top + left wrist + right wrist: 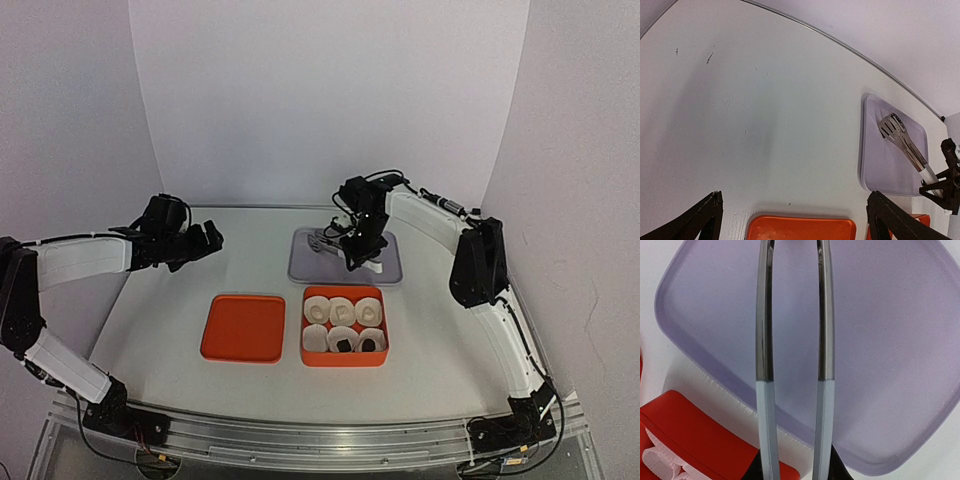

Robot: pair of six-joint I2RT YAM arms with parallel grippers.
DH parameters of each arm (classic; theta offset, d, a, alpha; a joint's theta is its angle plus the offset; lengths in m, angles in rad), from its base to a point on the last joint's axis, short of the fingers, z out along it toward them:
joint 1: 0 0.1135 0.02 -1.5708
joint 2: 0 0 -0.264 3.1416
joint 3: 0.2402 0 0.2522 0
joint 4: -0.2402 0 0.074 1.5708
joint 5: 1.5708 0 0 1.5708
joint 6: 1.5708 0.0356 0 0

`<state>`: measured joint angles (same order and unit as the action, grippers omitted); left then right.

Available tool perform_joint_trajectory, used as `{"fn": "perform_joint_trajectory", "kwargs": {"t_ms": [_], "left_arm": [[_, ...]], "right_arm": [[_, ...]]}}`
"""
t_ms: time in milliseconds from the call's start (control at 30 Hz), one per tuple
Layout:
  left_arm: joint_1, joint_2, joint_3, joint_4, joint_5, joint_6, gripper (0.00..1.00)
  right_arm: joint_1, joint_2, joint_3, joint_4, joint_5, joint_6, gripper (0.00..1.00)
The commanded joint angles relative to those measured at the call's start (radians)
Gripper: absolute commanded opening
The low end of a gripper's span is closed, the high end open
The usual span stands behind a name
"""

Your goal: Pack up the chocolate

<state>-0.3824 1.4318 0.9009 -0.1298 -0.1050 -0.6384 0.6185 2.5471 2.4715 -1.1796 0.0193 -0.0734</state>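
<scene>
Starting at the box (pixel 345 357), note six cups (pixel 343 309) in two rows. Dark chocolate (pixel 343 346) sits in the near row's middle and right cups; you cannot tell white pieces from the white cups. The lid (pixel 242 328) lies just left of the box, not touching it. The tray (pixel 392 268) sits just behind the box's far edge, with the tongs (pixel 900 141) over it. The right gripper (pixel 359 256) clamps the tongs' white handle end. The tong arms run parallel with a gap; you cannot tell whether the tips meet. The left gripper (pixel 206 240) hangs wide open over bare table (pixel 160 300), well apart from lid and tray.
</scene>
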Motion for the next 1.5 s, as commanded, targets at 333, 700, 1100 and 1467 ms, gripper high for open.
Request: {"fn": "perform_joint_trajectory", "kwargs": {"t_ms": [333, 700, 1100, 1467], "left_arm": [[0.005, -0.021, -0.023, 0.088, 0.045, -0.006, 1.00], [0.005, -0.004, -0.022, 0.090, 0.035, -0.009, 1.00], [0.004, -0.004, -0.028, 0.084, 0.032, -0.025, 1.00], [0.005, -0.033, -0.038, 0.069, 0.015, -0.019, 1.00]], "right_arm": [[0.211, -0.639, -0.578, 0.074, 0.047, 0.166, 0.00], [0.306, -0.958, -1.009, 0.087, -0.145, 0.294, 0.00], [0.341, -0.915, -1.021, 0.092, -0.247, 0.319, 0.00], [0.343, -0.865, -1.036, 0.092, -0.266, 0.339, 0.00]]}}
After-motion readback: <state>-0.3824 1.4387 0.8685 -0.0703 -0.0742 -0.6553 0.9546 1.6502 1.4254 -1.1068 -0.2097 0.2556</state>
